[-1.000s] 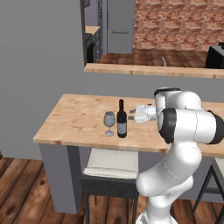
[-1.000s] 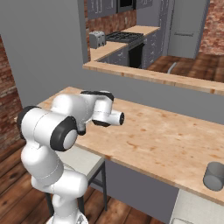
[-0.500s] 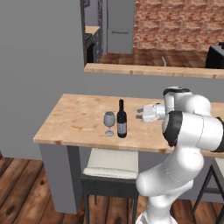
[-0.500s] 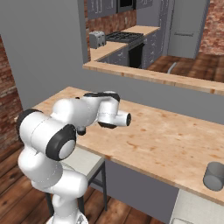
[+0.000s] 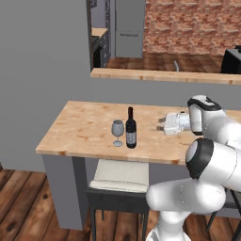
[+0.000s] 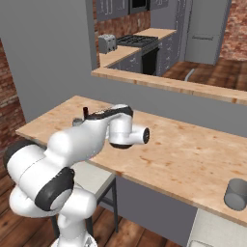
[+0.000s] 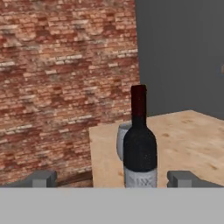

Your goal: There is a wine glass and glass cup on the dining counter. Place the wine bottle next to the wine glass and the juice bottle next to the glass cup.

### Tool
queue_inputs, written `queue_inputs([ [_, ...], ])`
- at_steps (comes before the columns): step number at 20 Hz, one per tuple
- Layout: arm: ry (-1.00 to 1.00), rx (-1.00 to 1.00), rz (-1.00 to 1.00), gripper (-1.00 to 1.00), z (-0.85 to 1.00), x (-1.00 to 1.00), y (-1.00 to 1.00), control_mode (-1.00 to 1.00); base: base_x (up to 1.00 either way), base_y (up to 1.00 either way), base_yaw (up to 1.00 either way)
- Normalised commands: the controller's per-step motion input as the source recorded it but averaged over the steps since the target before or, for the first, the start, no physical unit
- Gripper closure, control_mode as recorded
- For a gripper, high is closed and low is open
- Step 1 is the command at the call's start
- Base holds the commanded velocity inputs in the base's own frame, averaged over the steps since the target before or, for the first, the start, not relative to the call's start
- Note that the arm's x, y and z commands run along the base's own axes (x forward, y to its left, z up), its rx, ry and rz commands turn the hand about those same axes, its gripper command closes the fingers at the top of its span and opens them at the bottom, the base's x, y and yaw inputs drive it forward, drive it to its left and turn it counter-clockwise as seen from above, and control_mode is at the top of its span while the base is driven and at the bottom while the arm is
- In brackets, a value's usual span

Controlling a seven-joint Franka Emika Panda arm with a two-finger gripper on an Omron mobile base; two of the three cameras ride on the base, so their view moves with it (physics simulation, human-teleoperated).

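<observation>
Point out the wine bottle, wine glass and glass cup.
wine bottle (image 5: 131,135): left base view, on the dark body above the label.
wine glass (image 5: 117,128): left base view, on the clear bowl.
glass cup (image 6: 236,194): right base view, on its grey side wall.

A stool with a pale cushion and dark frame stands tucked under the near edge of the light-wood slab. Behind the grey half wall runs a higher wood ledge. Farther back are a grey refrigerator and a red brick wall. In the right base view, a toaster sits on the kitchen worktop beside a black stove.
</observation>
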Motion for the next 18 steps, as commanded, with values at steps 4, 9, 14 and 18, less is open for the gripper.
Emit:
queue_inputs([
  [4,0.0,-0.24,-0.12,-1.0,0.24,-0.49,-0.03,-1.0,0.0,0.0,0.0],
  [9,0.0,-0.28,-0.14,-1.0,0.26,-0.52,-0.01,-1.0,0.0,0.0,0.0],
  [14,0.0,-0.25,-0.15,-1.0,0.26,-0.54,0.0,-1.0,0.0,0.0,0.0],
  [18,0.0,-0.11,-0.2,-1.0,0.24,-0.56,-0.02,-1.0,0.0,0.0,0.0],
])
